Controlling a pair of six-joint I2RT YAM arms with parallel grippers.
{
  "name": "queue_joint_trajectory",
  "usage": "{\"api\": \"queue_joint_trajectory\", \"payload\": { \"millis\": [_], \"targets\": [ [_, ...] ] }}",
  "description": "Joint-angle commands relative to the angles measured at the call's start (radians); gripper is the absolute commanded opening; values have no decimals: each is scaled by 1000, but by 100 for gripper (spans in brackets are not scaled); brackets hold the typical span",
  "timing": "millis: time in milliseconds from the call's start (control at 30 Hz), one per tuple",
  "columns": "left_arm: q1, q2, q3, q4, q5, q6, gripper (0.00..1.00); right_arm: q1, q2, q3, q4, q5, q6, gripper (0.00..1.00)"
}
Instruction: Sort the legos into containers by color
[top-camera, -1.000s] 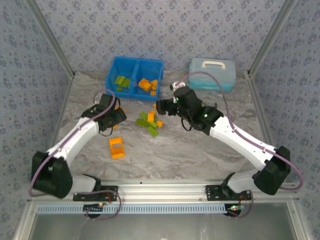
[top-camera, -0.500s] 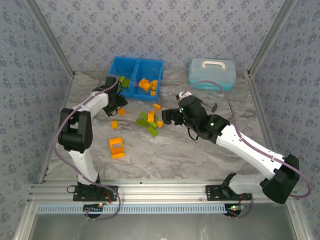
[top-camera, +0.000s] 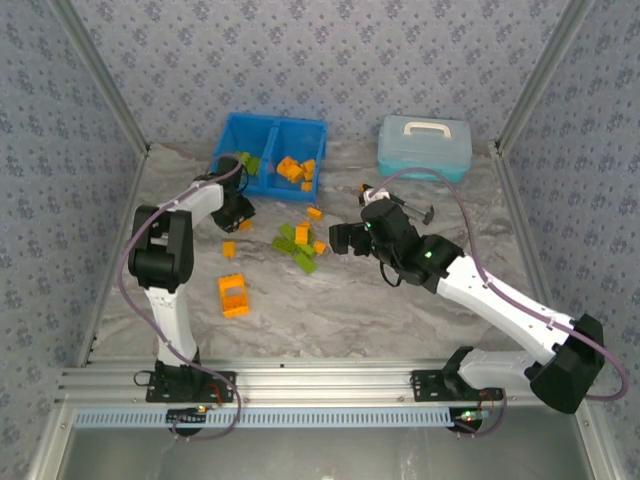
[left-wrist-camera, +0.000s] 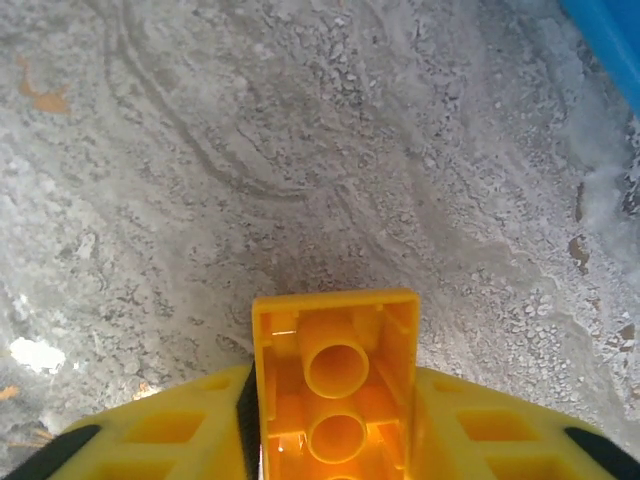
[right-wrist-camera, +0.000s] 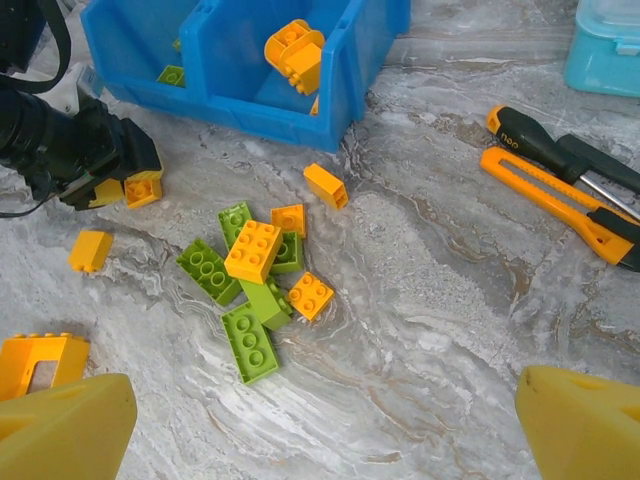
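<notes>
Shows left gripper (left-wrist-camera: 335, 440) clamped on an orange brick (left-wrist-camera: 335, 365) near the blue bin (left-wrist-camera: 612, 30). Shows right gripper (right-wrist-camera: 320, 420) spread wide above loose legos (right-wrist-camera: 258, 285).

Light bright, even, diffuse, from above; shadows soft, faint. Top view sharp. Left wrist: orange brick (left-wrist-camera: 335, 400) close, soft-focused; table (left-wrist-camera: 300, 150) beyond crisp. Right wrist: fingers (right-wrist-camera: 60, 430) at near corners blurred, table sharp.

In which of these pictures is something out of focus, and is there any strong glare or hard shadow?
Left wrist view: the table grain is crisp, and the orange brick held in the left hand is a little softer. Right wrist view: the fingers of the right hand are blurred at the bottom corners, while the loose bricks are sharp. Top external view: even light, faint shadows, no strong glare.
</notes>
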Motion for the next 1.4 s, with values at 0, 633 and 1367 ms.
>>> {"api": "queue_joint_trajectory", "payload": {
  "millis": [0, 633, 1367],
  "targets": [
    [3, -47, 11, -44, 11, 19, 33, -2, -19, 27, -25, 31, 14, 100],
    [-226, 157, 737, -89, -266, 280, 29, -4, -47, 26, -74, 40, 41, 100],
    [-243, 270, 1138, -172, -198, 355, 65, -6, -147, -22, -102, 64, 61, 100]
  ]
}}
